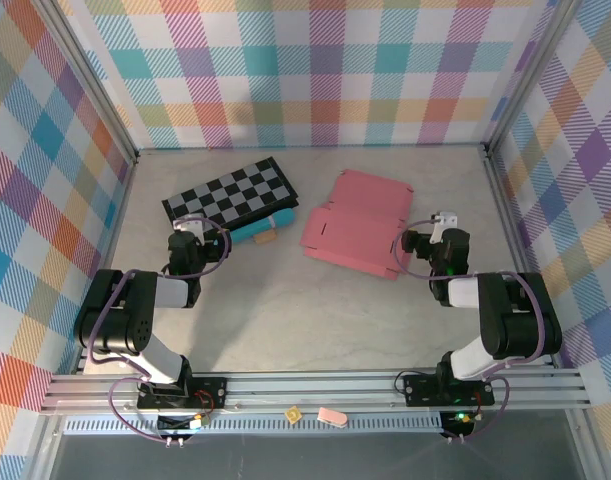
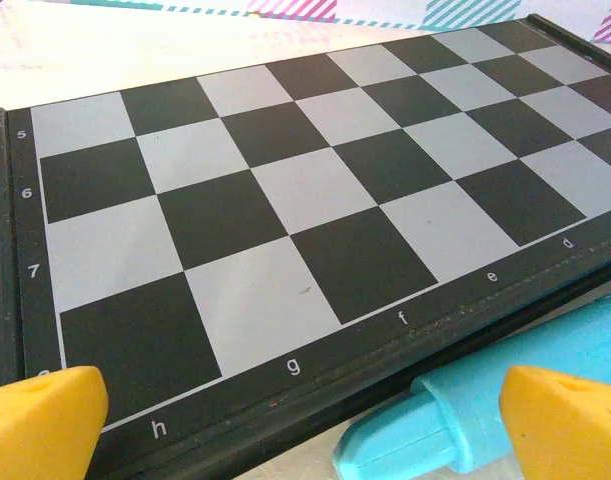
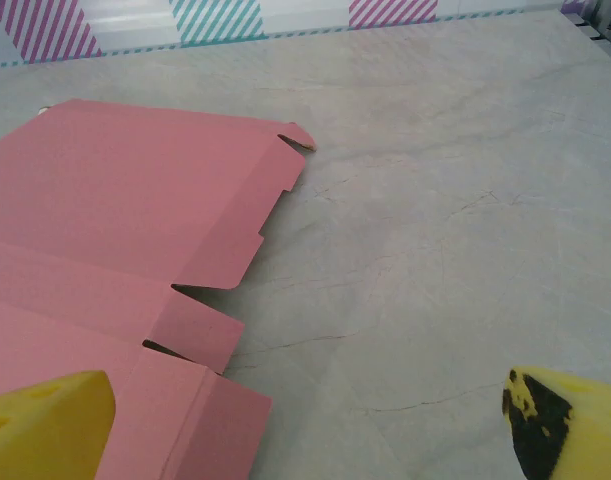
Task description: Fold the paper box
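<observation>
Right jaws, apart and empty, sit beside the flat pink die-cut cardboard box [image 3: 115,190] near the surface's [image 1: 315,320] far edge. Left jaws, also apart, face a black-and-grey checkered board [image 2: 285,200]. Folding looks unstarted; next, lift a flap.

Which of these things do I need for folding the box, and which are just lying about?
For the job:
paper box, pink, lying flat and unfolded

Just lying about:
checkered board
teal bar, against the board's near edge
small pink piece
small yellow piece
</observation>
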### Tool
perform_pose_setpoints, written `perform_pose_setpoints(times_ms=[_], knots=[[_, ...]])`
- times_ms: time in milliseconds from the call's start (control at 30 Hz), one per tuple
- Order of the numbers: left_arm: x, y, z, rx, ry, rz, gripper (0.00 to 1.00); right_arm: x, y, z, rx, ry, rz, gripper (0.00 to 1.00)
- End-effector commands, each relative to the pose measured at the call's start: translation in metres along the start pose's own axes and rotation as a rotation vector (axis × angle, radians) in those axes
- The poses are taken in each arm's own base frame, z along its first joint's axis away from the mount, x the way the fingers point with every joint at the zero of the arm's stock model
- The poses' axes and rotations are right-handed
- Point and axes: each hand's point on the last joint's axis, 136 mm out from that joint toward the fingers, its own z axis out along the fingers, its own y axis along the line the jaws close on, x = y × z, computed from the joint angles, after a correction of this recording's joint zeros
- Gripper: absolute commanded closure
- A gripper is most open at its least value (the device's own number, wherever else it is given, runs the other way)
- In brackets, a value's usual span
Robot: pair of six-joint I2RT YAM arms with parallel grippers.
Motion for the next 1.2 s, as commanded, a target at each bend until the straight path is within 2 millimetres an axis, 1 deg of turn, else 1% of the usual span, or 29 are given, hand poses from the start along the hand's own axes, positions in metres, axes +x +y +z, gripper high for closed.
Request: perform_pose_setpoints(times_ms=[0,867,900,967,1033,1067,1100,1167], knots=[[-0.001,0.000,0.000,-0.004,-0.010,-0.003,0.00,-0.006,0.007,0.003,-0.029,-0.012,-0.013,0.01],[-0.001,-0.001,0.000,-0.007,-0.010,0.002,0.00,-0.006,0.007,0.002,-0.028,-0.016,-0.013,0.01],[-0.001,-0.001,0.000,-0.007,-0.010,0.002,0.00,-0.009,0.005,0.001,-0.020,-0.024,-0.010,0.01],[-0.007,0.000,-0.003,-0.017,-0.029,0.001,0.00,-0.017,-0.001,-0.002,0.026,-0.023,0.003,0.01],[-0.021,-0.001,-0.011,-0.074,-0.026,0.040,0.00,-0.030,-0.012,-0.007,0.105,-0.011,0.023,0.01],[-0.028,-0.002,-0.015,-0.107,-0.018,0.058,0.00,-0.032,-0.017,-0.011,0.144,0.013,0.031,0.01],[-0.037,-0.002,-0.020,-0.142,-0.017,0.079,0.00,-0.038,-0.022,-0.015,0.181,0.014,0.043,0.01],[-0.066,-0.007,-0.032,-0.178,-0.093,0.072,0.00,-0.058,-0.032,-0.027,0.241,-0.050,0.083,0.01]])
